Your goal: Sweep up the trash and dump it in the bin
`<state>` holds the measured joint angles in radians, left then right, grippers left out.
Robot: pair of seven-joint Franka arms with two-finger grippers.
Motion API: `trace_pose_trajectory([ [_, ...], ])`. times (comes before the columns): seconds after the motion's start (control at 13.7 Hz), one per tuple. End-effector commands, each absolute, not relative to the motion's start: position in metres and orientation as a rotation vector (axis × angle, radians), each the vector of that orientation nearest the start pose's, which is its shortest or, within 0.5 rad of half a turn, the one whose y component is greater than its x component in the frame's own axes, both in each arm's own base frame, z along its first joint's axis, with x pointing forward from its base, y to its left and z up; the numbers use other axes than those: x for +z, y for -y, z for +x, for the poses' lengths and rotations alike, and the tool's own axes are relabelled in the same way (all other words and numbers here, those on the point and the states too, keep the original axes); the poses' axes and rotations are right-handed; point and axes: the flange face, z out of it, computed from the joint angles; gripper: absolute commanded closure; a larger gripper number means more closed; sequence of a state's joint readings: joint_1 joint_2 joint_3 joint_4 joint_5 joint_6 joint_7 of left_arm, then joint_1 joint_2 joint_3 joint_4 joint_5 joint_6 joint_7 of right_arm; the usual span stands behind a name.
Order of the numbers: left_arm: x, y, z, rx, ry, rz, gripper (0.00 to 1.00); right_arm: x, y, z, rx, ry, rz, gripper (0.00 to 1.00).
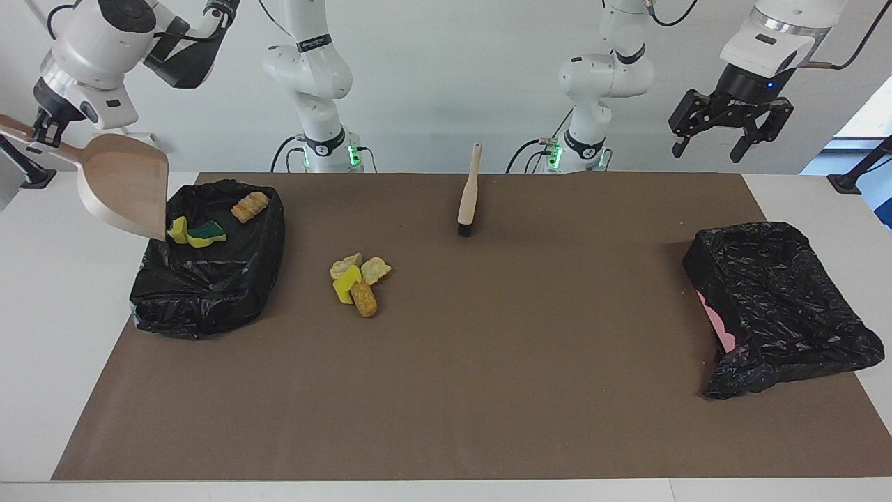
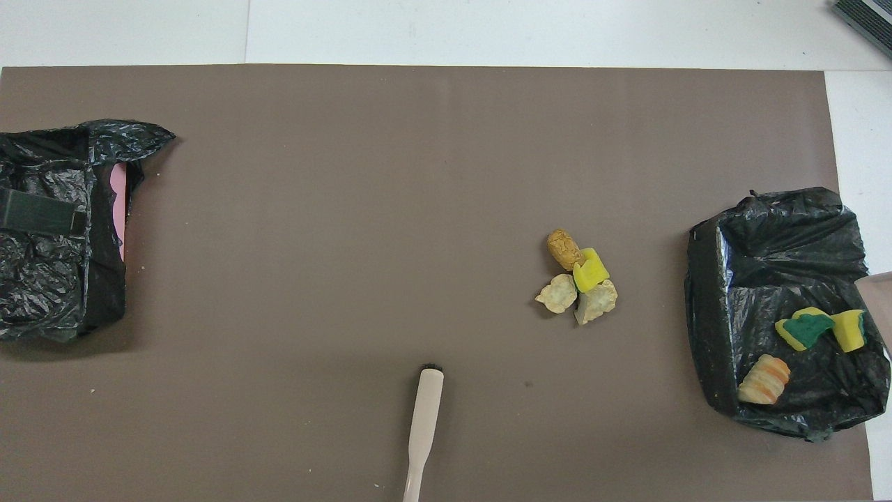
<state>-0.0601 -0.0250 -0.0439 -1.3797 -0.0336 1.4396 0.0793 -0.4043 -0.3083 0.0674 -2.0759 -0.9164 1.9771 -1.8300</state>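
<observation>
The right tool (image 1: 43, 125) is raised over the right arm's end of the surface (image 1: 446, 418), clenched on the handle of the dustpan (image 1: 125, 185), which hangs steeply tipped with its lip just above the rim of the black-lined bin (image 1: 209, 279) below the tool. Three pieces of trash lie inside that bin: a yellow chunk (image 1: 177, 229) close under the dustpan's lip, a yellow-and-green chunk (image 1: 206, 233) touching it, and an orange-and-beige chunk (image 1: 249, 206) a little apart. The pan itself looks empty. Four more pieces sit in a tight heap of trash (image 1: 359, 279) on the brown mat, beside the bin toward the left arm's end and well away from either tool. The brush (image 1: 468, 192) lies on the mat, untouched, between the two arms' bases. The left tool (image 1: 711, 143) is released, its fingers spread wide and holding nothing, waiting high up toward the left arm's end of the surface; the second black-lined bin (image 1: 780, 307) sits well below it.
</observation>
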Motion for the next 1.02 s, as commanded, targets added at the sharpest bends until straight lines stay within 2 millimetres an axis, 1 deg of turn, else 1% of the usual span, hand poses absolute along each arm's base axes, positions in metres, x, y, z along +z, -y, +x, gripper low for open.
trace_pose_trajectory([
  [0.0, 0.724, 0.049, 0.506, -0.094, -0.349, -3.157, 0.00, 0.619, 0.160, 0.431, -0.855, -1.844, 1.641, 1.00],
  [0.15, 0.719, 0.047, 0.502, -0.062, -0.338, -3.145, 0.00, 0.624, 0.121, 0.426, -0.799, -1.806, 1.753, 1.00],
  [0.29, 0.717, 0.044, 0.500, -0.050, -0.334, -3.104, 0.00, 0.623, 0.081, 0.428, -0.727, -1.748, 1.891, 1.00],
  [0.36, 0.716, 0.042, 0.501, -0.025, -0.347, -3.086, 0.00, 0.622, 0.051, 0.431, -0.676, -1.712, 1.956, 1.00],
  [0.51, 0.706, 0.040, 0.507, 0.025, -0.355, -3.092, 0.00, 0.619, 0.004, 0.429, -0.535, -1.591, 2.187, 1.00],
  [0.58, 0.704, 0.039, 0.512, 0.028, -0.351, -3.094, 0.00, 0.618, -0.015, 0.430, -0.454, -1.551, 2.281, 1.00],
  [0.66, 0.704, 0.039, 0.512, 0.025, -0.353, -3.100, 0.00, 0.615, -0.030, 0.432, -0.395, -1.493, 2.359, 1.00],
  [0.8, 0.709, 0.040, 0.509, -0.006, -0.347, -3.097, 0.00, 0.602, -0.062, 0.437, -0.290, -1.303, 2.562, 1.00],
  [0.88, 0.709, 0.039, 0.509, -0.004, -0.345, -3.098, 0.00, 0.595, -0.084, 0.440, -0.249, -1.187, 2.649, 1.00],
  [0.95, 0.710, 0.039, 0.508, 0.001, -0.345, -3.098, 0.00, 0.588, -0.110, 0.444, -0.202, -1.052, 2.719, 1.00],
])
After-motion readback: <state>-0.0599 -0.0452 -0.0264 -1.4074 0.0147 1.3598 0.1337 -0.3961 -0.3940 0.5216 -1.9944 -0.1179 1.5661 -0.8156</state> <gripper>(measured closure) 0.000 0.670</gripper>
